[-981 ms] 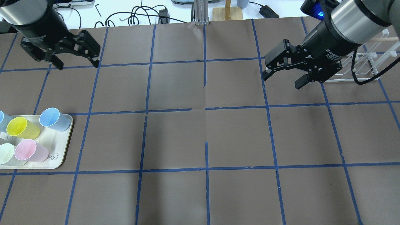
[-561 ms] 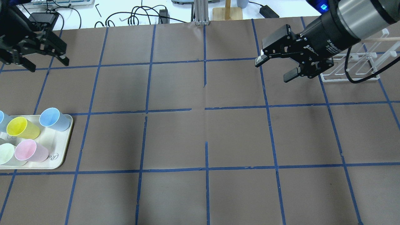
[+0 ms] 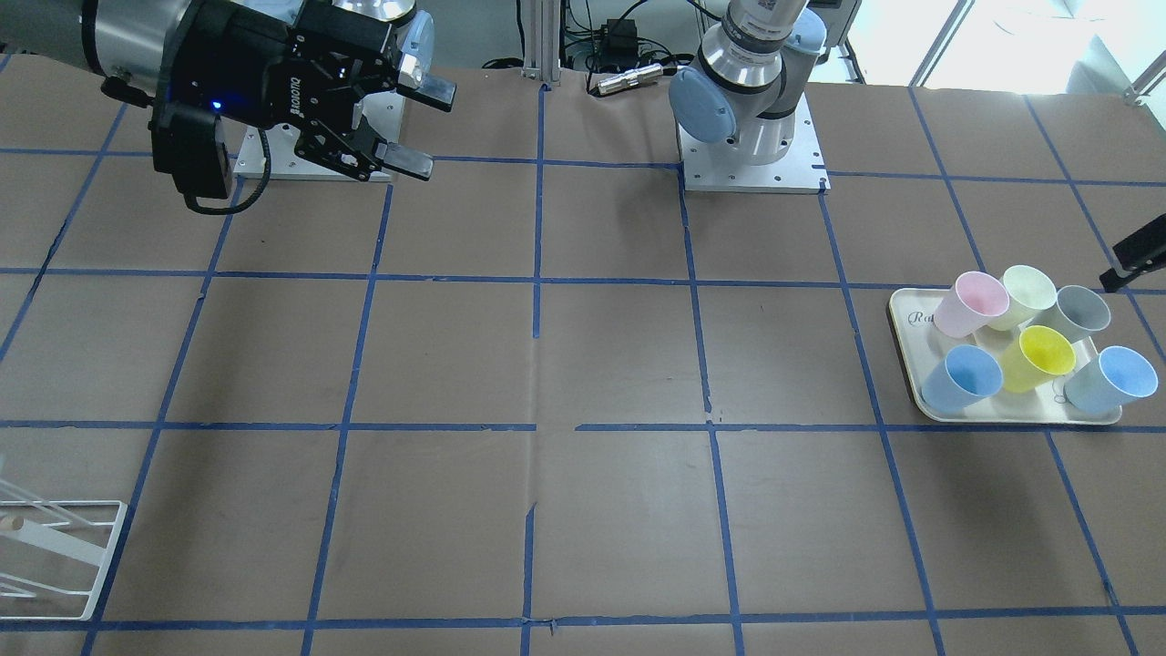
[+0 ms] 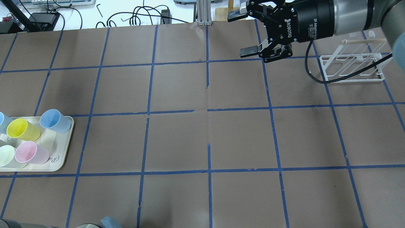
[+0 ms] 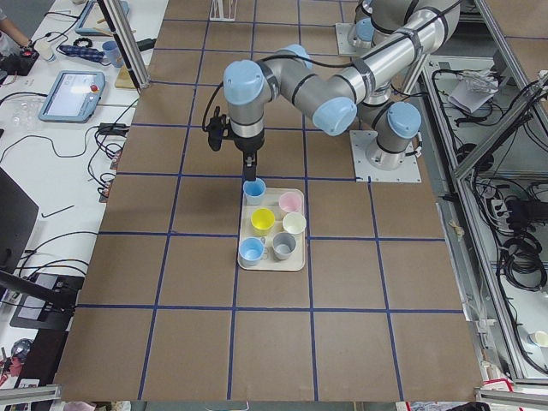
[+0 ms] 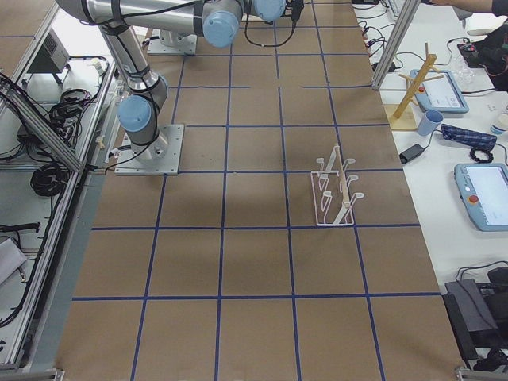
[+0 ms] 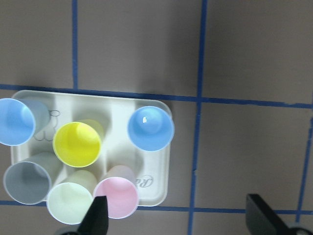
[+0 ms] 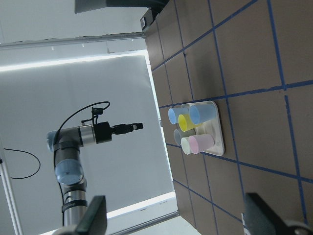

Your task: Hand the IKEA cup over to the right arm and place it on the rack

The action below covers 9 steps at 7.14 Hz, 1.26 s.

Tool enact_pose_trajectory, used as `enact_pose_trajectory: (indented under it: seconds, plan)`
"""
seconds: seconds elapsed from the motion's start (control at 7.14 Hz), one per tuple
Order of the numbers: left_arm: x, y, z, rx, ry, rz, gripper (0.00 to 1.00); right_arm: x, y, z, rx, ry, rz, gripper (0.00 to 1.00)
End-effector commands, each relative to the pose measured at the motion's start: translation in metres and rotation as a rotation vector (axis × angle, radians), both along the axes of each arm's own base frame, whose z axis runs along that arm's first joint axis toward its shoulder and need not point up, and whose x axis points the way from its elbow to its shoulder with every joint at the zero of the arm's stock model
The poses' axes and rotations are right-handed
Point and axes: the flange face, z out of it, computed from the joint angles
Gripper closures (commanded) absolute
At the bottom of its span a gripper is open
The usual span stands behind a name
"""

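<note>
The left gripper point(image 7: 176, 199), fingers apart, hangs above the tray point(image 7: 117, 107), where the pale blue cup point(image 7: 14, 121) stands in the wrist view's 10 o'clock corner by the yellow cup point(image 7: 77, 143), while the right gripper point(image 4: 242, 32), fingers apart too, has the rack point(image 4: 352, 81) at its 4 o'clock.

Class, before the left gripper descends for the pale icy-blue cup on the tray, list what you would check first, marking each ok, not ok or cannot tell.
1. Left gripper open: ok.
2. IKEA cup upright on the tray: ok.
3. Left gripper centred over that cup: not ok; it hangs near the tray's opposite end.
4. Finger room between that cup and the grey cup: cannot tell.
5. Right gripper open and empty: ok.
6. Rack free of cups: ok.
</note>
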Motion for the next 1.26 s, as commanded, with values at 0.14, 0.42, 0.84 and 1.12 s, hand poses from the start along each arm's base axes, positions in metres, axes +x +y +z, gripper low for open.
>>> enact_pose_trajectory:
  seconds: [0.14,0.42,0.84,1.12]
  plan:
    - [0.128,0.0,-0.085,-0.018,-0.003,-0.084,0.0,0.029,0.012,-0.031,0.03,-0.189,0.011,0.0]
    - [0.149,-0.015,-0.142,-0.017,-0.002,-0.089,0.0,0.035,0.013,-0.024,0.003,-0.258,0.008,0.0]
    - [0.174,-0.005,-0.194,0.02,0.049,-0.095,0.0,0.033,0.003,-0.031,-0.056,-0.255,0.012,0.0]
    - [0.175,-0.007,-0.199,0.029,0.048,-0.093,0.1,0.033,0.003,-0.041,-0.029,-0.272,0.004,0.0]
